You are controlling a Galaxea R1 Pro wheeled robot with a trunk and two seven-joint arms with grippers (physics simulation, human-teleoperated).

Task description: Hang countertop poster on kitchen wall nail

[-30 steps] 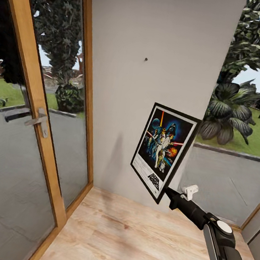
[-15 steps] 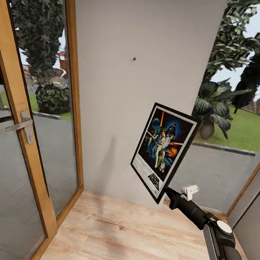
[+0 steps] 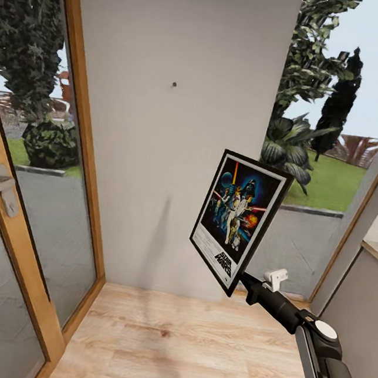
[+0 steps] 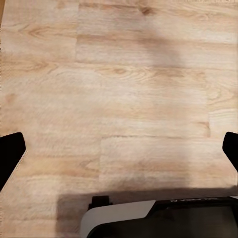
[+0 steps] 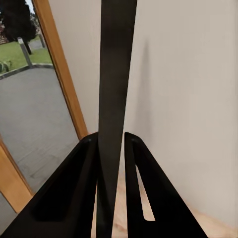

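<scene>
Right gripper pinches the black-framed, white-bordered Star Wars poster by its lower corner — upright, tilted, near the pale grey wall, below the tiny dark nail; left gripper's fingers are spread over light wooden floor.

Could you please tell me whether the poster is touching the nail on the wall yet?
Apart. In the head view, the poster is held by the right gripper low and to the right of the nail, with bare grey wall between them.
</scene>
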